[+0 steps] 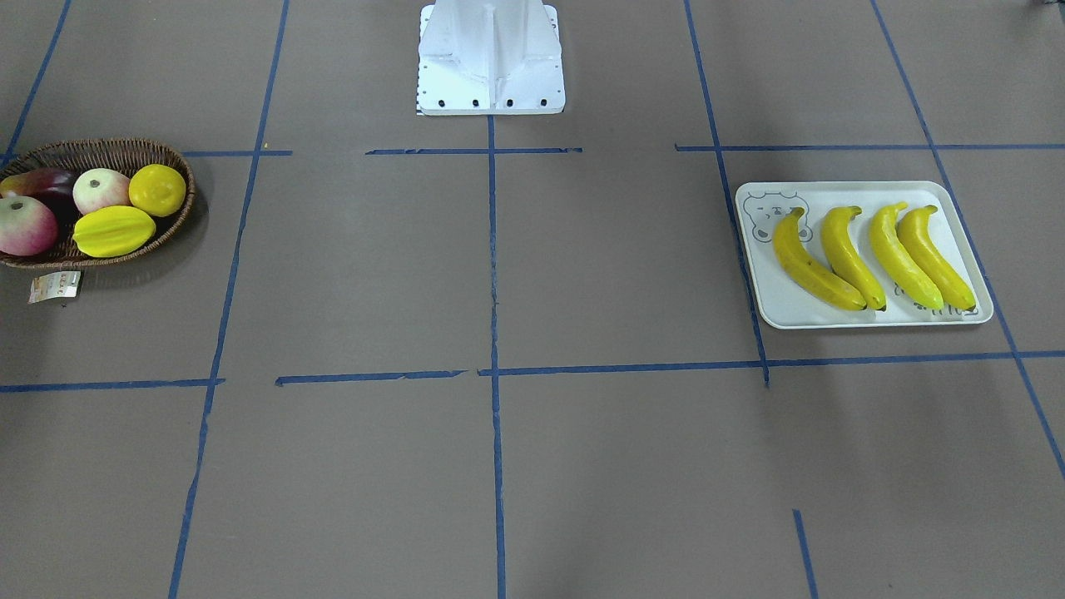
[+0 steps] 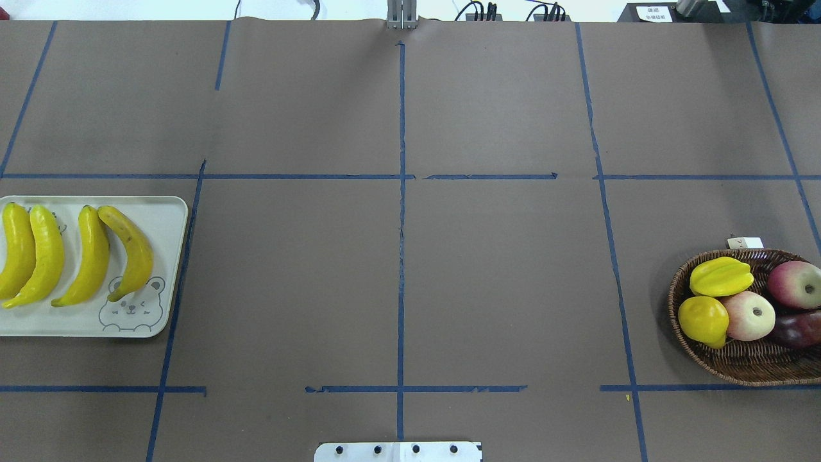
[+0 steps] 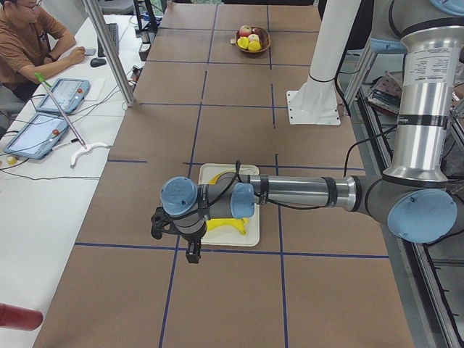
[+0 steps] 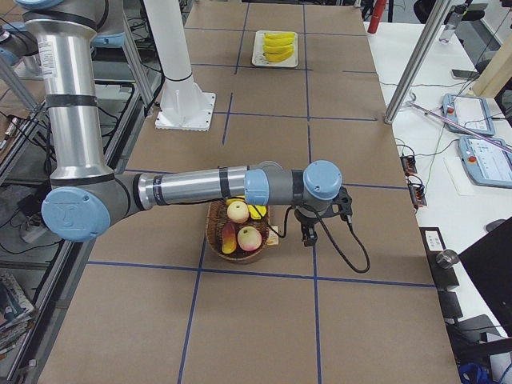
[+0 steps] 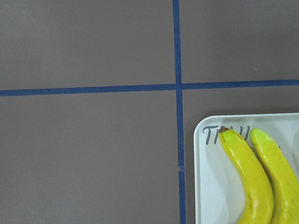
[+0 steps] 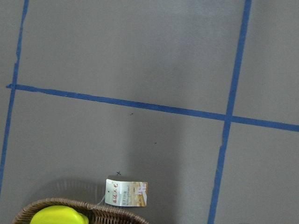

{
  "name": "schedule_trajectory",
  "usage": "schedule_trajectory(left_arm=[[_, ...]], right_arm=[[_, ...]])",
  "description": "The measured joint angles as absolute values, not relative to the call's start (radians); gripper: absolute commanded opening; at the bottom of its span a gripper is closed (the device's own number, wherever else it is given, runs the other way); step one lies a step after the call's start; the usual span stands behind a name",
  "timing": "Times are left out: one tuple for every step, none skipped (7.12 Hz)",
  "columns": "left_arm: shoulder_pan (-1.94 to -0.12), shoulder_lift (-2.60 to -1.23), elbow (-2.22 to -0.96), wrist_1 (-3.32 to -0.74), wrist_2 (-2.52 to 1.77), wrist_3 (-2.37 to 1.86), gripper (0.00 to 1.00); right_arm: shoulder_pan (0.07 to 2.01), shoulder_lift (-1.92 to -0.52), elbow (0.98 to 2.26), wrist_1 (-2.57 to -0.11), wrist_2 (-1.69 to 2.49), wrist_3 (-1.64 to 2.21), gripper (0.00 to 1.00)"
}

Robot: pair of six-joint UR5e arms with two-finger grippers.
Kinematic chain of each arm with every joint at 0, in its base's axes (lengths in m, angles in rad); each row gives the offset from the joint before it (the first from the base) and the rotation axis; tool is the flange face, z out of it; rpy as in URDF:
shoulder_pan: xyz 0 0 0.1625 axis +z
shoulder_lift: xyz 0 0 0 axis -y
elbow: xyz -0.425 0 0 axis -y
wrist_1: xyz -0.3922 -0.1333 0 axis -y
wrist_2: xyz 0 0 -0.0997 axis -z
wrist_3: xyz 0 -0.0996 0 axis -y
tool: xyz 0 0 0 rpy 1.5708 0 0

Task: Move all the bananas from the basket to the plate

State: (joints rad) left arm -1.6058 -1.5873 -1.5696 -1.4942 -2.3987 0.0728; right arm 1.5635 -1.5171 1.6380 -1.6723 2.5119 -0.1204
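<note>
Several yellow bananas (image 1: 874, 254) lie side by side on the pale bear-face plate (image 1: 865, 320); they also show in the overhead view (image 2: 64, 256) on the plate (image 2: 154, 224). The wicker basket (image 1: 100, 150) holds other fruit; no banana shows in it. My left gripper (image 3: 192, 255) hangs above the table just past the plate's end (image 3: 250, 239). My right gripper (image 4: 308, 238) hangs beside the basket (image 4: 232, 254). Both show only in side views, so I cannot tell whether they are open or shut. The left wrist view shows two banana tips (image 5: 247, 177).
The basket holds a ridged starfruit (image 1: 114, 230), a lemon (image 1: 157, 190), two apples (image 1: 100, 190) and a dark purple fruit (image 1: 46, 181). A paper tag (image 1: 55, 285) lies by its rim. The robot's white base (image 1: 491, 58) stands at the table's edge. An operator (image 3: 29, 43) sits alongside.
</note>
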Motion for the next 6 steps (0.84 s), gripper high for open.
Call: schedule_trajectory(left_arm=[[-1.606,-1.581,-1.572,-1.499,-2.4,0.064,1.0],[-1.606,-1.578,-1.572,-1.502,-2.4,0.061,1.0],[-1.606,-1.575,-1.573,-1.504,-2.401,0.062,1.0],[-1.606,-1.574,-1.573,-1.504,-2.401,0.062,1.0],[-1.606,-1.573,-1.574,-1.505,-2.401,0.064,1.0],[-1.606,-1.573,-1.574,-1.505,-2.401,0.064,1.0]], right_arm=[[1.593,-1.533,1.631,-1.671,2.504,-0.122,1.0],[1.628,-1.552,1.63,-1.67,2.488,-0.126,1.0],[1.659,-1.569,1.632,-1.667,2.443,-0.138,1.0],[1.676,-1.589,1.631,-1.662,2.397,-0.158,1.0],[1.684,-1.614,1.63,-1.655,2.374,-0.173,1.0],[1.686,-1.637,1.63,-1.652,2.366,-0.18,1.0]])
